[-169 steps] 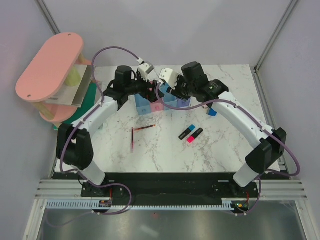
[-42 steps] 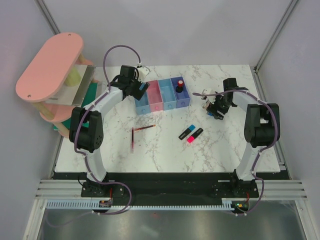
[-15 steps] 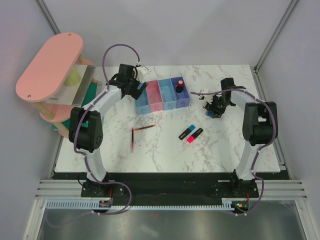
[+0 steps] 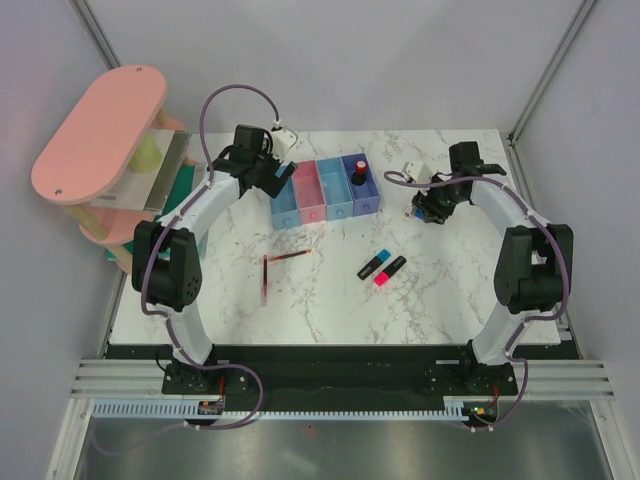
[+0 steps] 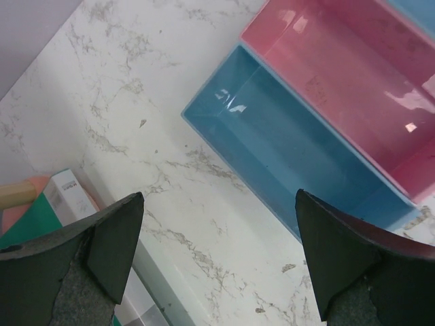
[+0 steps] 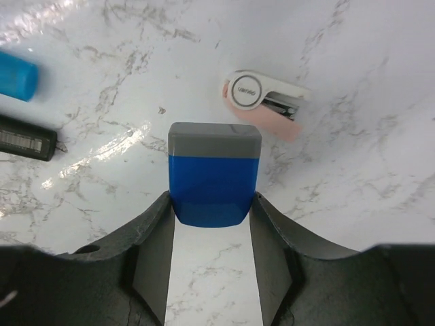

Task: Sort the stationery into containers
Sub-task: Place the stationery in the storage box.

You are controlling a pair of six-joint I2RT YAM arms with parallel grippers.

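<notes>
Fingers (image 6: 153, 261) of the right gripper (image 6: 212, 200) are squeezed on the blue block (image 6: 215, 187), one on each side. The block has a grey top, and it sticks out past the fingertips. It hangs over the table (image 6: 353, 204), not touching it. Near the block, past its grey end, lies a small white and pink thing (image 6: 265, 102). From the top camera, the right gripper (image 4: 432, 205) is well apart from the row of bins. The right arm goes far out along its own side, then bends in at the wrist.

The left gripper (image 5: 217, 197) is wide open and holds nothing. Just beside it is the first light blue bin (image 5: 299, 153), and the pink bin (image 5: 353, 88) touches that one on its far side. Both bins look bare inside. From the top camera, the left gripper (image 4: 272, 175) sits at the end of the row. Farther along the row come one more light blue bin (image 4: 335, 195) and the purple bin (image 4: 365, 195). The red-black capped piece (image 4: 357, 172) stands in the purple bin.

The left arm stretches far out, with its elbow up. Closer to the arm bases than both grippers, two thin red pens (image 4: 288, 256) lie touching at one end. The blue highlighter (image 4: 372, 265) and the pink highlighter (image 4: 391, 270) lie side by side.
</notes>
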